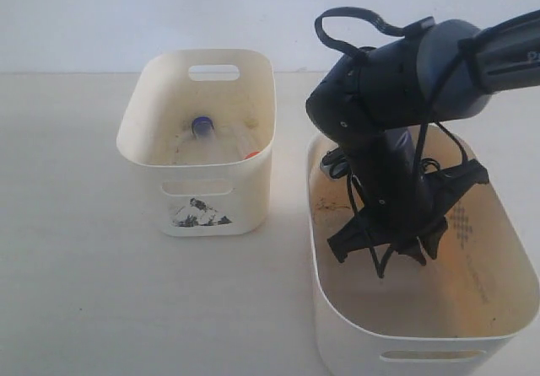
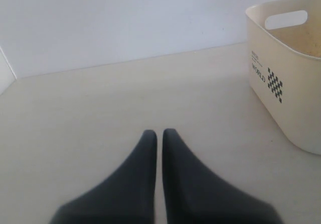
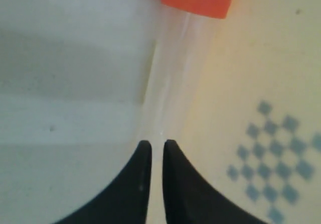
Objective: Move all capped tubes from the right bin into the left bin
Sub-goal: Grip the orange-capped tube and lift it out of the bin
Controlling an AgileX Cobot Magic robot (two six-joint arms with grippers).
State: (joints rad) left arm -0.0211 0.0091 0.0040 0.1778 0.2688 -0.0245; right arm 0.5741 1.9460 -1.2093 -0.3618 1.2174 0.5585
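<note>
My right gripper is deep inside the right bin, the wide cream one with a faint diamond print. In the right wrist view, its jaws are just starting to open, empty, above a clear orange-capped tube. That tube is hidden behind the arm in the exterior view. The left bin, smaller with torn sticker remains, holds a blue-capped tube and an orange cap. My left gripper is shut on nothing above bare table and is out of the exterior view.
The right arm's dark wrist and looped cables hang over the right bin's far end. In the left wrist view, a cream bin with a checker print and handle slot stands ahead; which bin it is I cannot tell.
</note>
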